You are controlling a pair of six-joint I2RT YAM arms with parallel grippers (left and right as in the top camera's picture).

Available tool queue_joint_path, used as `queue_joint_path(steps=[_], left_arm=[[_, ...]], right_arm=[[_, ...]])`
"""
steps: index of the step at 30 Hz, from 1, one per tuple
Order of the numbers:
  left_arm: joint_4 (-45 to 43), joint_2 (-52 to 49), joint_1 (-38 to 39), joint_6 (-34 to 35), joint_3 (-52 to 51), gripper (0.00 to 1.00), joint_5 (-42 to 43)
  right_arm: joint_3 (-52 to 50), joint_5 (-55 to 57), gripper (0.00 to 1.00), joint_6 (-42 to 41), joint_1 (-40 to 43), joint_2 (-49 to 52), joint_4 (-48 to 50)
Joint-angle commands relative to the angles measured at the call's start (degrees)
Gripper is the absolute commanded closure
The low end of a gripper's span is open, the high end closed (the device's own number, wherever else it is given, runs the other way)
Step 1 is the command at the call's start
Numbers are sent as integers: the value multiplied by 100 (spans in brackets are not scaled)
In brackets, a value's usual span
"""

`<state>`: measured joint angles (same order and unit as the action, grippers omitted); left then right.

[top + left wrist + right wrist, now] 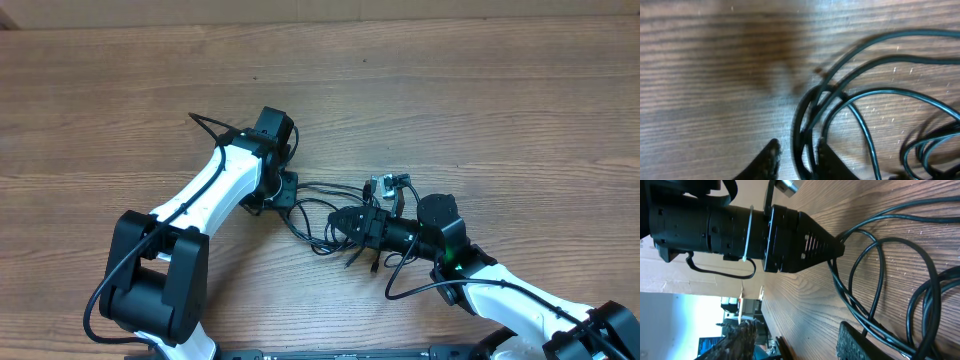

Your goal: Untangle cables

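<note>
The cables [318, 228] are thin black cords lying in loose loops between my two grippers. My left gripper [287, 190] points straight down at their left end. In the left wrist view its fingers [799, 152] stand close together with a few cable strands [880, 92] between them. My right gripper [337, 222] lies on its side just right of the loops. Its fingers [800, 335] are wide apart with bare wood between them, and cable strands [880, 245] pass along the outside of one finger.
The table is brown wood [450, 90]. Thicker black arm cables [410, 288] loop beside the left arm [210, 125] and under the right arm. In the right wrist view the left gripper body [790, 235] stands close ahead, and its silvery wrist camera is at the top edge.
</note>
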<state>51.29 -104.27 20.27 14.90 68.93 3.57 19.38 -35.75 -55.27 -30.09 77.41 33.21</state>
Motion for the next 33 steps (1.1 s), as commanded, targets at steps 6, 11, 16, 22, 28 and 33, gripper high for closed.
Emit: queue_joint_path(steps=[6, 11, 16, 22, 28, 33], left_arm=[[273, -61, 37, 57, 450, 87, -55], [278, -61, 39, 57, 474, 90, -55], [289, -61, 39, 57, 474, 92, -55], [289, -61, 39, 57, 474, 96, -52], [289, -61, 39, 57, 474, 96, -55], [846, 31, 31, 28, 861, 96, 203]], right_arm=[[20, 31, 50, 44, -17, -28, 2], [20, 33, 50, 44, -17, -28, 2], [20, 31, 50, 44, -17, -28, 2], [20, 31, 50, 44, -17, -28, 2], [20, 31, 53, 44, -17, -28, 2], [20, 35, 53, 46, -17, -28, -83]])
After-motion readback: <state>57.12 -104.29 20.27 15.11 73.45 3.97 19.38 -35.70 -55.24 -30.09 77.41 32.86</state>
